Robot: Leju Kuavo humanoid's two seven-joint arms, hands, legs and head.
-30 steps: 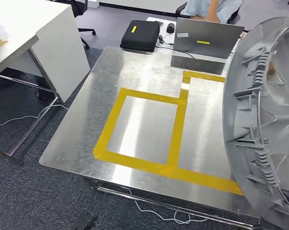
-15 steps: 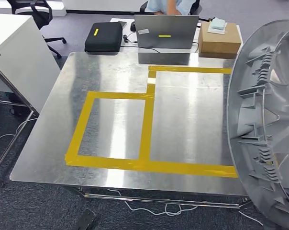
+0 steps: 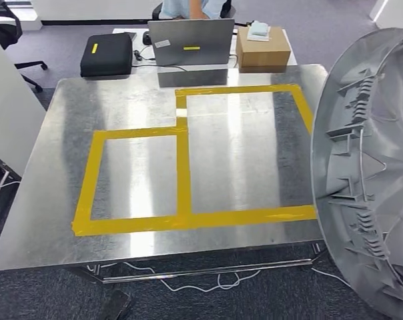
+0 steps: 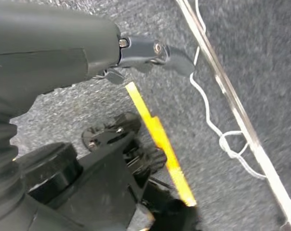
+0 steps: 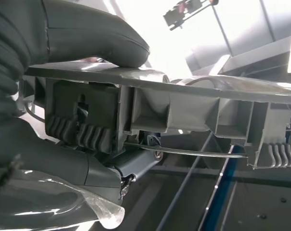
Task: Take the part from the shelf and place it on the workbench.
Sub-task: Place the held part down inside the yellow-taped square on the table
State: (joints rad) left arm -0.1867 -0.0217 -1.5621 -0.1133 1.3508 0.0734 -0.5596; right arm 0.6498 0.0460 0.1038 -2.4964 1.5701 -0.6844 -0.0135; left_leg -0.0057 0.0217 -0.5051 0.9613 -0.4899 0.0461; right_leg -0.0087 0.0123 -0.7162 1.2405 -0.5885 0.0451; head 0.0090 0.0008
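I am standing at the near edge of a broad metal surface (image 3: 48, 200), carrying the part (image 3: 370, 173), a big round grey plastic piece with moulded ribs, upright on its rim at my right side. It hangs in the air past the surface's near right corner, not yet over the metal.

My right hand (image 5: 82, 101) is clamped on the part's edge, thick thumb on one face and fingers curled under the ribbed side, so the grip is firm. My left hand (image 4: 100, 53) hangs low beside me over grey carpet, holding nothing; how far its fingers are parted I cannot tell.

On the surface, yellow tape (image 3: 181, 167) marks two boxes side by side, the larger reaching toward the far right corner. Along the far edge sit a laptop (image 3: 192, 41), a black case (image 3: 107, 53) and a cardboard box (image 3: 263, 50) (a person sits just behind them).

To place it well, I judge I should swing the part leftward over the larger taped box, tip it flat slowly, and let go only once its rim rests fully on the metal; it could topple otherwise.
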